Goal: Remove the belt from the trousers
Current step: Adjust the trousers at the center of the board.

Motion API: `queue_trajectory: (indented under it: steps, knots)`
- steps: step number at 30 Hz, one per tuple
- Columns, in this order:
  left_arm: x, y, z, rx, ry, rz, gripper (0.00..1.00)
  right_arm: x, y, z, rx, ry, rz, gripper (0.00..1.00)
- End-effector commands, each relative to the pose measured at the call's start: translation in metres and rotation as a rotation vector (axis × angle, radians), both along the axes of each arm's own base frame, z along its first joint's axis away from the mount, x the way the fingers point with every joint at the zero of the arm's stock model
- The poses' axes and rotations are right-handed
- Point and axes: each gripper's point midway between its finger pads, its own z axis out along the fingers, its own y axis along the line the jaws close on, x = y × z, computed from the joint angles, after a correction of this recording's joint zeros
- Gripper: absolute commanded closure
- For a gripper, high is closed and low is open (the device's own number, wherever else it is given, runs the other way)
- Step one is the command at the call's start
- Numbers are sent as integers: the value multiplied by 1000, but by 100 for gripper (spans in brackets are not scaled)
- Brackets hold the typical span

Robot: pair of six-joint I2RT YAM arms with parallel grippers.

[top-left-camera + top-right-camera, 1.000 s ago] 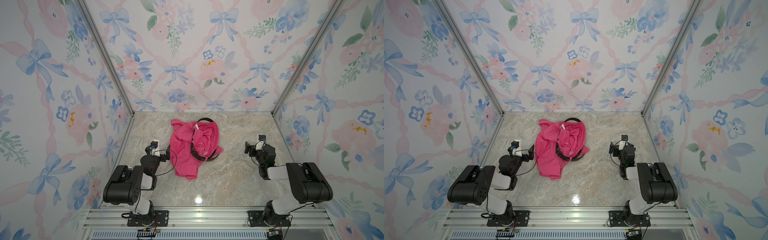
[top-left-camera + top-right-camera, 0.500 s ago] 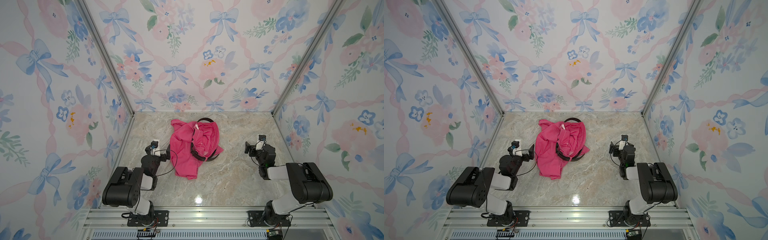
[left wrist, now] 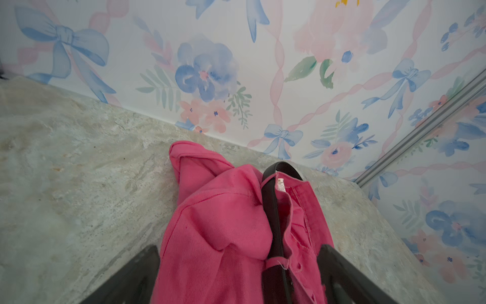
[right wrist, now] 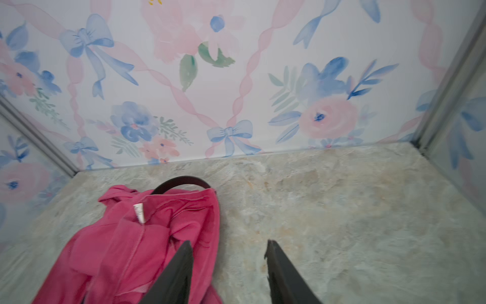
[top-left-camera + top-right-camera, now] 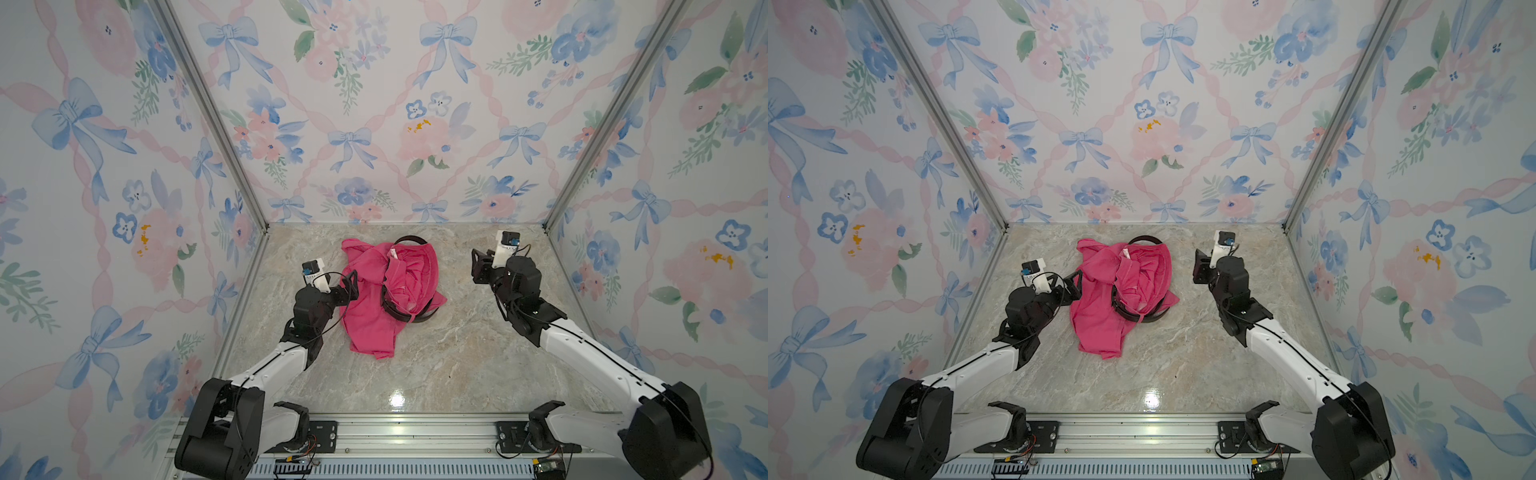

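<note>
Three floral walls (image 5: 374,124), marble tabletop (image 5: 457,353), trousers (image 5: 370,307) lay mid-frame, left gripper (image 3: 239,247) stood wide open, right gripper (image 4: 228,241) half open, belt (image 3: 271,223) in waist loop (image 3: 276,262) seen only from left wrist

The enclosure has three upright wall panels (image 5: 374,104) covered in pale wallpaper printed with blue bows, pink ribbons and flowers. Silver aluminium corner posts (image 5: 214,120) join the panels (two are visible in both top views). The floor is a glossy beige-grey marble-pattern slab (image 5: 457,353). A bright light reflection (image 5: 397,400) sits near its front edge, close to a ribbed aluminium base rail (image 5: 415,434).
</note>
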Motion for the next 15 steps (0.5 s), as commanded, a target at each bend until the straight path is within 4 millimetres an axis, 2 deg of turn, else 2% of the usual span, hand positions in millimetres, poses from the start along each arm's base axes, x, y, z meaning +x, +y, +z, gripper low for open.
queue_trajectory:
  steps: [1,4,6,7,10,15]
  knots:
    - [-10,-19,-59,-130,274,-99,9,-38,94,-81,-68,296,184,62]
    - [-14,-27,-101,-221,441,-119,32,-55,174,-101,-69,367,337,62]
    - [-21,-34,-123,-238,519,-130,48,-55,205,-121,-24,438,400,64]
    - [-27,-38,-133,-239,552,-136,54,-53,213,-129,-6,477,412,64]
    - [-45,-46,-149,-219,600,-129,56,-47,217,-151,-29,556,396,62]
    - [-74,-55,-155,-188,608,-133,56,-33,184,-183,-70,647,292,52]
